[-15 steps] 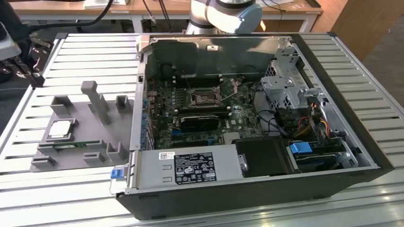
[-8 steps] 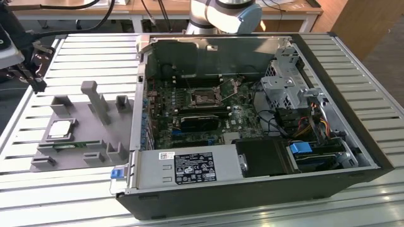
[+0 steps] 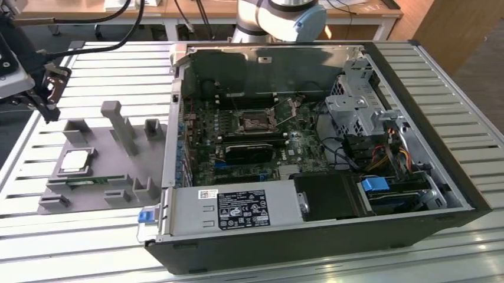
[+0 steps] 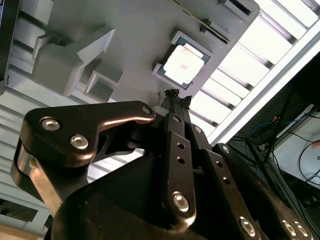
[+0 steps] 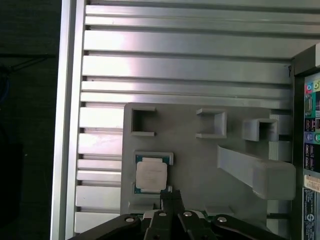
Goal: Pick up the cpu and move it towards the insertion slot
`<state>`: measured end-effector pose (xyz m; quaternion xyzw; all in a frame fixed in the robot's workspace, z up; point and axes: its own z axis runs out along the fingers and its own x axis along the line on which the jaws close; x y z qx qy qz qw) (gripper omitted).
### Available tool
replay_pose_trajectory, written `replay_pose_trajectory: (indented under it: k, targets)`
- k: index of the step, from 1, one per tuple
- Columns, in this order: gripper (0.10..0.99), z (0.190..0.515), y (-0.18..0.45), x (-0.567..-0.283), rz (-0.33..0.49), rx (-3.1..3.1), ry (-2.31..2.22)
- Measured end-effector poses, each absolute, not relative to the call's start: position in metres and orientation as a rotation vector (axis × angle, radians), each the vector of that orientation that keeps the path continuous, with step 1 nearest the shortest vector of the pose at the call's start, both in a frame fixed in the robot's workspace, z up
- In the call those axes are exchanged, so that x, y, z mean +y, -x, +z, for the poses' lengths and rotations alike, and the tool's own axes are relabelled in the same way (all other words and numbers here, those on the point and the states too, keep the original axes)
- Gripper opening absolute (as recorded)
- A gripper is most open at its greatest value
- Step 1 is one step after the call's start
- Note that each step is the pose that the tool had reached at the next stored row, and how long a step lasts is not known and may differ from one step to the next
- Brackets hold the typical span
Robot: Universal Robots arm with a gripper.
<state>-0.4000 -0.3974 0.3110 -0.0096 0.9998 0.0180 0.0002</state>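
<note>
Jaws: closed, the fingertips (image 4: 173, 107) pressed together with nothing held between them.
Jaw position: in the exterior view they hang at the far left of the scene, raised over the tabletop (image 3: 79, 247) and touching nothing.
Chip (image 3: 77, 160): lies flat with its silvery top up, in a shallow square seat on the left part of the tray. In both wrist views (image 4: 184, 65) (image 5: 151, 175) the closed fingertips appear just beside one of its edges, apart from it.
Tray (image 3: 106, 168): grey moulded plate resting on the slatted tabletop, to the exterior view's left of the computer case. It carries upright posts and small open pockets.
Green strip (image 3: 87, 181): narrow circuit strip lying in the tray just on the near side of the chip.
Socket (image 3: 254, 121): square, with a metal frame and dark centre, set in the green motherboard (image 3: 303, 147) inside the case, well apart from the chip and to its right.
Computer case (image 3: 441, 106): black, lying on its side with the panel off.
Power supply (image 3: 236, 209): grey box along the near edge of the case.
Arm base (image 3: 284, 17): stands at the far edge of the tabletop.
</note>
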Motion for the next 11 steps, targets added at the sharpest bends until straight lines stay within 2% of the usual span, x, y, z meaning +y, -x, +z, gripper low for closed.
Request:
replay_pose_trajectory:
  k: [11]
  targets:
    - [0.102,0.291,0.404,-0.398,0.056,3.141,0.03]
